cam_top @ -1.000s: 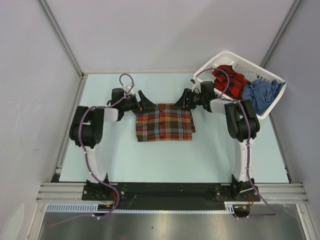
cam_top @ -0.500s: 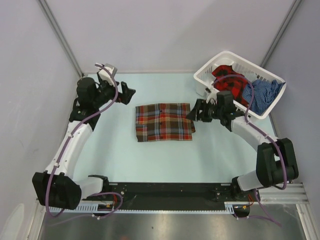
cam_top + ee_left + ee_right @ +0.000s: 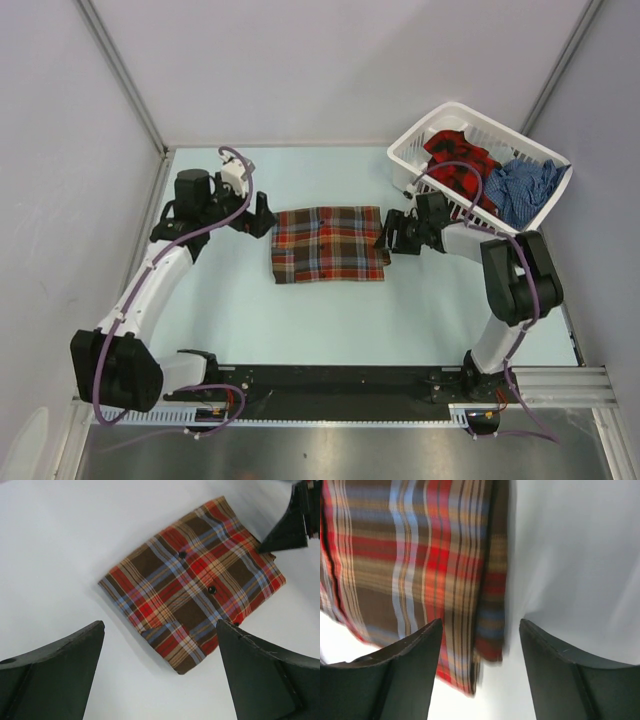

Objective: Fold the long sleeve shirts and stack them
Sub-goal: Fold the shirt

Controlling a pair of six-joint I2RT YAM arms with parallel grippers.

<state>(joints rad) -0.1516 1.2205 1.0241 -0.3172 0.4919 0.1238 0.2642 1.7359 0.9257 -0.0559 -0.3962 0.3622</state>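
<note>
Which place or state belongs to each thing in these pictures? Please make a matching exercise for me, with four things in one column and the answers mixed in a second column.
Column 1
1. brown plaid shirt
2. red-and-black shirt
3. blue checked shirt
4. left hand

Column 2
A. crumpled in the right part of the white basket
B. open, beside the left edge of the brown plaid shirt
C. folded flat on the table
D. crumpled in the left part of the white basket

Pairs: 1-C, 2-D, 3-A, 4-B
</note>
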